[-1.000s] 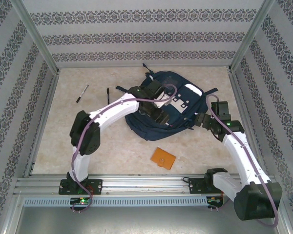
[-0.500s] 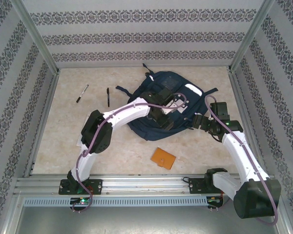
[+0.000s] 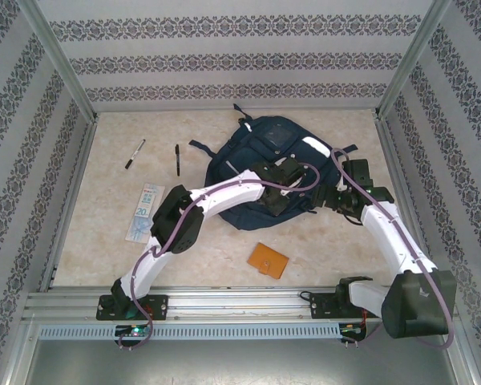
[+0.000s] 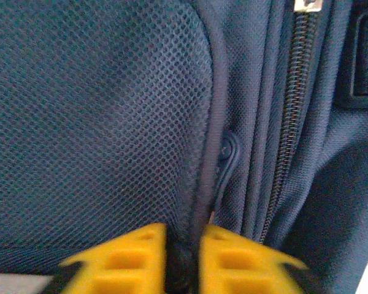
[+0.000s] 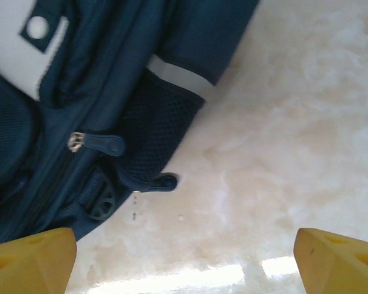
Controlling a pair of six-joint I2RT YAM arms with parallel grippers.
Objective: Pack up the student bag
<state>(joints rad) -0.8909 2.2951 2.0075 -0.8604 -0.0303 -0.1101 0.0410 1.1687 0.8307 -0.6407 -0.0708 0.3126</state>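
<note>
Since a second ago my left arm (image 3: 216,196) has stretched farther right across the student bag (image 3: 260,148), and its elbow has swung in from the left. That has uncovered a pale blue printed item (image 3: 147,210) lying flat on the table (image 3: 104,257). My left gripper (image 3: 282,202), which was spread then, has come together. My right gripper (image 3: 332,197) has crept a little closer to the bag's right edge.

The bag lies flat in the middle of the table's far half, white patch up and toward the right, with my left forearm across its near part. An orange wallet (image 3: 268,259) sits nearer me, apart from the bag. Well off to the left lie a pale-barrelled pen (image 3: 135,153) and a dark pen (image 3: 177,159).

In the left wrist view, my left gripper (image 4: 183,260) is clamped on the bag's rounded piping (image 4: 210,122). The mesh panel (image 4: 92,122) is on one side of it and a zipper (image 4: 294,122) just beyond on the other.

In the right wrist view, my right gripper (image 5: 184,263) stands wide apart and holds nothing. It hangs over bare table just beside the bag's corner, where a zip pull (image 5: 98,144) and a buckle (image 5: 102,202) show.
</note>
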